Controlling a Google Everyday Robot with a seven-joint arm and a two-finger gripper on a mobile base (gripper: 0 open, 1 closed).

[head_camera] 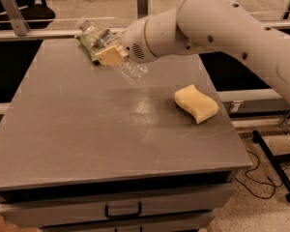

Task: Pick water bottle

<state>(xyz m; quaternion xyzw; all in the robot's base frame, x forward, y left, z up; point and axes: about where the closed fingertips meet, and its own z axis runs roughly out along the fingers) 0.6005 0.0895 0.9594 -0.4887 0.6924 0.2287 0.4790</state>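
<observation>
The gripper [109, 55] is over the table, toward the back edge, and its jaws are closed on the water bottle [132, 71]. The cream-coloured fingers [115, 57] clamp the upper part of the water bottle. The water bottle is clear, crinkled plastic and sits tilted in the grip. Its ribbed body slants down and to the right below the fingers, and its neck end points up and to the left. The cap is hard to make out. The lower end of the water bottle appears to be just off the table surface.

Just behind the gripper, partly hidden by it, a green bag [89, 40] lies near the table's back edge. The white arm [217, 23] runs from the gripper up and across to the right, where it leaves the view.

The table [82, 129] is grey with a dull sheen. On its right side, well apart from the gripper, a yellow sponge [195, 103] lies flat. Under the table's front edge is a drawer with a dark handle [123, 210].

Behind the table runs a metal rail [34, 33]. On the floor at the right stands a black stand [275, 170].
</observation>
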